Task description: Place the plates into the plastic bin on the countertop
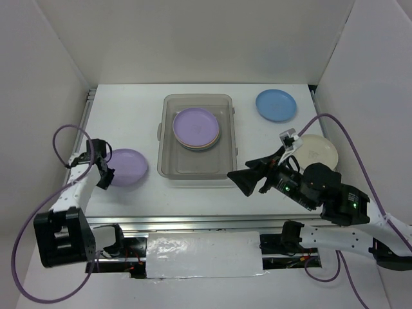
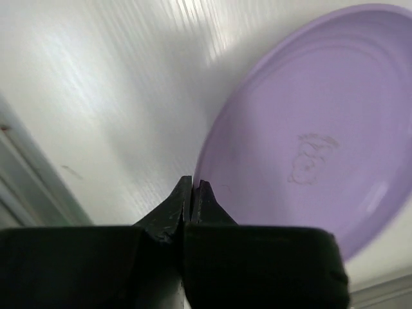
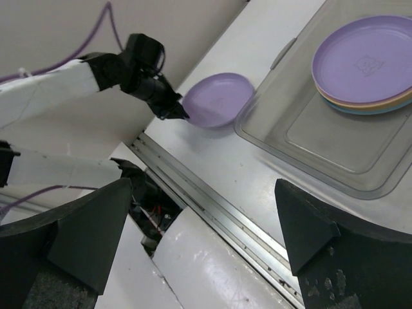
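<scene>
A lavender plate (image 1: 125, 166) (image 2: 309, 141) (image 3: 215, 100) is held just above the countertop (image 1: 129, 116), left of the plastic bin (image 1: 193, 170) (image 3: 322, 141). My left gripper (image 1: 105, 177) (image 2: 193, 187) (image 3: 180, 114) is shut on this plate's near-left rim. Inside the bin's far half sits a stack of plates (image 1: 196, 127) (image 3: 364, 64) with a lavender one on top. A blue plate (image 1: 276, 105) and a cream plate (image 1: 318, 151) lie to the right of the bin. My right gripper (image 1: 248, 182) (image 3: 203, 193) hovers open by the bin's near right corner, holding nothing.
White walls enclose the countertop on the left, back and right. A metal rail (image 1: 193, 222) (image 3: 212, 199) runs along the front edge. The right arm's body (image 1: 322, 187) partly covers the cream plate.
</scene>
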`<act>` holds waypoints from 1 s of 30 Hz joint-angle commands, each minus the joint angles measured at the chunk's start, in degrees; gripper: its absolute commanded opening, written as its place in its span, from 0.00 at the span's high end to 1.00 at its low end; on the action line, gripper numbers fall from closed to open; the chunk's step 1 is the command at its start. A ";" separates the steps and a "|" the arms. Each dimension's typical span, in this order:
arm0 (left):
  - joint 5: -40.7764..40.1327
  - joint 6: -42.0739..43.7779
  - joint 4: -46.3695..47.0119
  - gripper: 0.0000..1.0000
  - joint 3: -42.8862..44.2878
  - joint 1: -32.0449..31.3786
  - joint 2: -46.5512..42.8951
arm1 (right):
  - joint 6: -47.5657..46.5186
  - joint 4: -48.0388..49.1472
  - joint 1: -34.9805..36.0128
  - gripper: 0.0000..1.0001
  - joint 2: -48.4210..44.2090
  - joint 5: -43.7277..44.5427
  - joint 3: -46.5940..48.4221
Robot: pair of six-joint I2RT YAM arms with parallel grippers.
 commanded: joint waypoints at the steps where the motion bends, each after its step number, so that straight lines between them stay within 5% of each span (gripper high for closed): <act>1: -12.19 -3.38 -13.98 1.00 7.28 0.79 -9.34 | 1.71 -2.48 0.53 0.00 -2.07 2.87 -0.10; 5: -13.09 1.80 -12.24 1.00 21.96 0.00 -14.81 | 3.82 -4.59 0.62 0.00 -5.50 6.46 -1.68; 8: -4.59 10.14 -4.34 1.00 29.26 -2.01 -11.23 | 8.20 -8.80 0.01 0.00 -6.99 12.61 -1.95; 12: 8.35 15.96 -2.03 1.00 39.80 -8.94 4.75 | 14.53 -14.44 -2.10 0.00 -9.36 20.78 -2.38; 16: 8.45 19.82 -1.68 1.00 55.24 -22.11 22.42 | 15.68 -13.47 -4.04 0.00 -14.38 22.38 -3.09; 22: 6.69 22.21 -5.72 1.00 73.54 -29.35 42.03 | 17.70 -19.09 -4.13 0.00 -13.77 26.50 0.51; 30: 6.71 20.28 -3.61 1.00 73.94 -30.58 48.91 | 22.54 -26.74 -4.13 0.00 -11.57 29.41 2.89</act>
